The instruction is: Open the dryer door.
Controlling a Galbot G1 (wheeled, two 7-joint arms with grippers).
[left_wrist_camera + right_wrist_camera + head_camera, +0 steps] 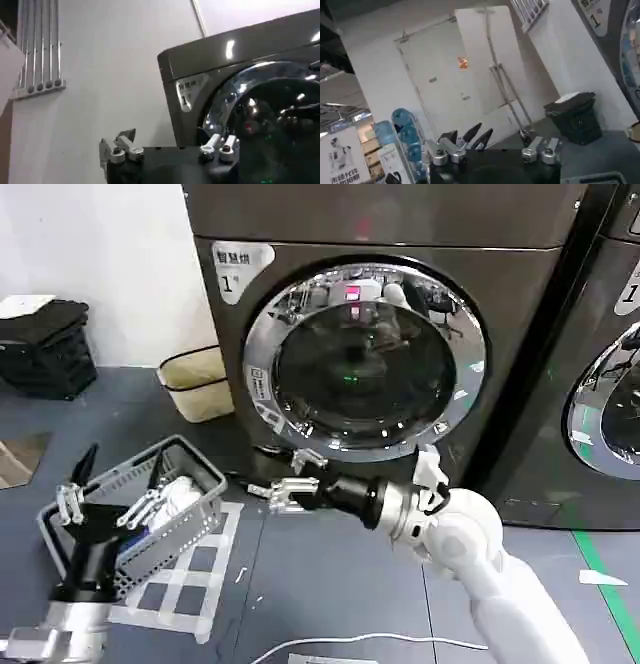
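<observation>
The dryer door (365,364) is a round porthole with a wide chrome rim and dark glass, lying flush in the dark grey machine labelled "1". My right gripper (256,469) reaches in low, just below the door's lower left rim, and stands open with nothing between its fingers. In the right wrist view the right gripper (487,135) points away toward a white wall, with the door's rim (632,55) off to one side. My left gripper (110,484) hangs open over the basket, well apart from the machine. From the left gripper (170,142) the door (270,115) shows ahead.
A grey wire basket (205,484) with white laundry sits on a taped floor grid at the lower left. A beige bag (195,384) leans beside the machine. A black bin (45,349) stands farther left. A neighbouring machine (610,404) is on the right. A white cable (350,642) lies on the floor.
</observation>
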